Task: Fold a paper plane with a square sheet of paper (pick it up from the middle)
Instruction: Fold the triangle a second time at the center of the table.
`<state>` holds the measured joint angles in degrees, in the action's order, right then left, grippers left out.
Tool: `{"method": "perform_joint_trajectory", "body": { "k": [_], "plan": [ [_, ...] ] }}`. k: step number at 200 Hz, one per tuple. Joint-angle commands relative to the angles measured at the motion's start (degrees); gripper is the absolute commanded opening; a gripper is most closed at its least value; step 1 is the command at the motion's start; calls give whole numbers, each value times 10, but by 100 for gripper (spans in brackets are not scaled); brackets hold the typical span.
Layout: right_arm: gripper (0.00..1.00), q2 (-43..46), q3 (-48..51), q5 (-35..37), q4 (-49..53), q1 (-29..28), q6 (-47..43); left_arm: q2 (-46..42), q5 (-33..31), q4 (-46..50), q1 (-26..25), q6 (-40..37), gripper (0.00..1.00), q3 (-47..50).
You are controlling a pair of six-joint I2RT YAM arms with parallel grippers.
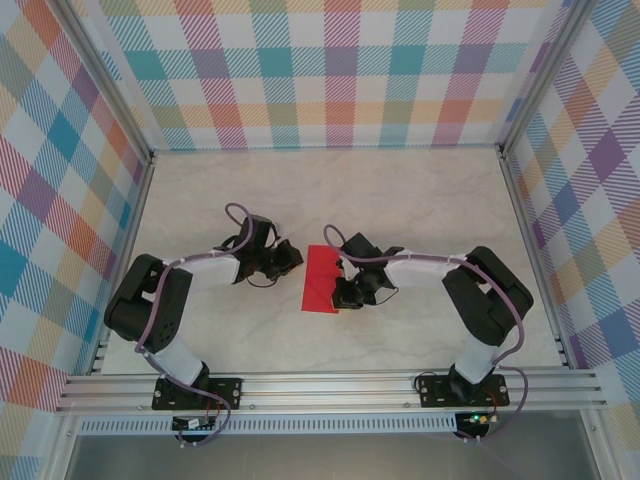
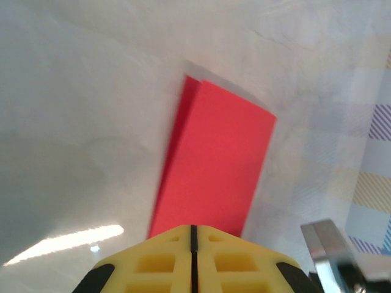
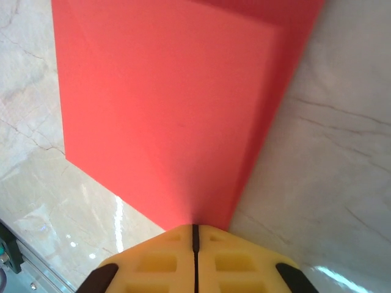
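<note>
The square sheet of paper (image 1: 322,275) lies folded to a red rectangle on the pale table between my two arms. In the left wrist view the paper (image 2: 214,165) stretches away from my left gripper (image 2: 193,227), whose yellow jaws are pressed together at its near edge; I cannot tell whether they pinch it. From above, the left gripper (image 1: 295,256) sits at the paper's upper left edge. My right gripper (image 1: 345,292) is at the lower right corner. In the right wrist view the paper (image 3: 165,104) narrows to a corner that runs into the shut right gripper (image 3: 195,226).
The marble-look table (image 1: 420,190) is boxed in by checked walls (image 1: 330,70) at the back and both sides. An aluminium rail (image 1: 330,390) runs along the near edge, where both arm bases are bolted.
</note>
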<state>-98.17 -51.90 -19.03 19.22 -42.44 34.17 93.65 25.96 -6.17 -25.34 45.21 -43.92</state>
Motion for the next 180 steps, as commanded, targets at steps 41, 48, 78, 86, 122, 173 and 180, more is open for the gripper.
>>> {"method": "perform_joint_trajectory", "body": {
  "k": [41,48,78,86,122,173,180],
  "plan": [
    [20,81,-65,80,42,5,-6,-15,-13,-38,-66,45,10,41],
    [19,73,-72,86,47,5,-9,-10,-13,-45,-69,49,10,43],
    [15,37,-90,74,38,6,-12,17,-10,-68,-84,63,10,39],
    [14,25,-97,72,40,5,-11,24,-10,-70,-86,65,10,36],
    [11,-20,-115,89,54,5,-8,46,-22,-59,-89,67,10,26],
    [10,-62,-126,113,67,6,-7,68,-20,-56,-89,70,10,20],
    [10,-66,-128,117,69,7,-7,69,-21,-54,-89,70,10,20]
  ]
}}
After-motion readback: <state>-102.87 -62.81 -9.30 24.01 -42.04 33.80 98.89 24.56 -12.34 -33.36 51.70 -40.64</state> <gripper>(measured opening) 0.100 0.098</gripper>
